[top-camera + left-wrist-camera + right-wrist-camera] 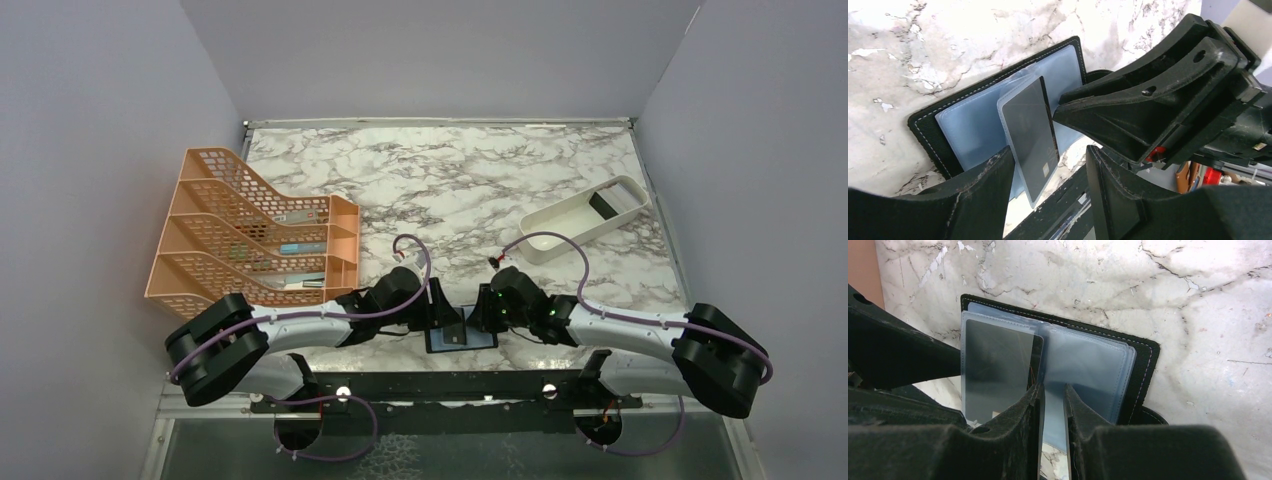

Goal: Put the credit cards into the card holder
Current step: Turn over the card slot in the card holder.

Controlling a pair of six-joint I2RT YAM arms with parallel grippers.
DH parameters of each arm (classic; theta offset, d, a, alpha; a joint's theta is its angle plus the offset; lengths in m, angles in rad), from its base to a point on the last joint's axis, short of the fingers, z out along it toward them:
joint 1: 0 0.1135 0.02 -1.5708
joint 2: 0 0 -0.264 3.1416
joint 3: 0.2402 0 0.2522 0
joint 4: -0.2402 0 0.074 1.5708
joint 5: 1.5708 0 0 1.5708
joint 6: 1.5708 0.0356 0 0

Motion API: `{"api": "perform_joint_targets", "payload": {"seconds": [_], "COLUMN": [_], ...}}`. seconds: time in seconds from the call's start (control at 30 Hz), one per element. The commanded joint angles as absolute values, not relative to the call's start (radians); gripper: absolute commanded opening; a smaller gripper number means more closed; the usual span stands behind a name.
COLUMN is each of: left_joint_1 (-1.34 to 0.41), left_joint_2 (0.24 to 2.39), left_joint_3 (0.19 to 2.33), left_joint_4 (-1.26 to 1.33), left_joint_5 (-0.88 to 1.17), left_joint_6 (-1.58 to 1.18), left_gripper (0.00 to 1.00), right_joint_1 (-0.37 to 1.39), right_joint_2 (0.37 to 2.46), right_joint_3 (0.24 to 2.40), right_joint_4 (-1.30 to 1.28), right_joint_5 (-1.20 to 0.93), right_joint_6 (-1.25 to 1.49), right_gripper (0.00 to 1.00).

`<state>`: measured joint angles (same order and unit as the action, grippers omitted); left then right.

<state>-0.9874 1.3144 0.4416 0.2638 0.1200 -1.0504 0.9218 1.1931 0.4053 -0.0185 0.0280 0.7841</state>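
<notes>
Sitting in a see-through pocket, the black card [1030,140] stands up from the open card holder [462,338] at the table's [450,180] near edge. The right gripper [1053,387] is slightly open over a clear page [1088,365]. The left gripper [1050,155] is loose. A tug could drag everything off; room lies behind.
</notes>
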Motion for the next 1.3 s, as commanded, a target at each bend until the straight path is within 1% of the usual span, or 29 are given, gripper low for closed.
{"api": "perform_joint_targets", "payload": {"seconds": [0.0,0.23,0.4,0.57,0.67,0.9,1.27], "left_joint_1": [-0.997,-1.008,-1.017,-1.022,-1.025,-1.028,-1.042], "left_joint_2": [1.281,1.271,1.272,1.292,1.298,1.334,1.398], "left_joint_3": [0.465,0.477,0.485,0.492,0.499,0.525,0.572], "left_joint_4": [0.305,0.323,0.335,0.337,0.342,0.343,0.350], "left_joint_5": [0.142,0.155,0.155,0.162,0.166,0.168,0.179], "left_joint_6": [-1.054,-1.046,-1.038,-1.033,-1.029,-1.013,-0.982], "left_gripper": [0.57,0.57,0.58,0.58,0.58,0.58,0.59], "right_joint_1": [0.927,0.927,0.924,0.894,0.846,0.662,0.599], "right_joint_2": [1.212,1.181,1.141,1.131,1.119,1.088,1.079], "right_joint_3": [0.386,0.415,0.483,0.536,0.552,0.588,0.628], "right_joint_4": [-0.050,-0.110,-0.199,-0.246,-0.253,-0.249,-0.250], "right_joint_5": [0.038,0.089,0.184,0.216,0.214,0.129,0.085], "right_joint_6": [0.778,0.772,0.758,0.727,0.698,0.615,0.583], "right_gripper": [0.25,0.25,0.25,0.25,0.25,0.25,0.26]}}
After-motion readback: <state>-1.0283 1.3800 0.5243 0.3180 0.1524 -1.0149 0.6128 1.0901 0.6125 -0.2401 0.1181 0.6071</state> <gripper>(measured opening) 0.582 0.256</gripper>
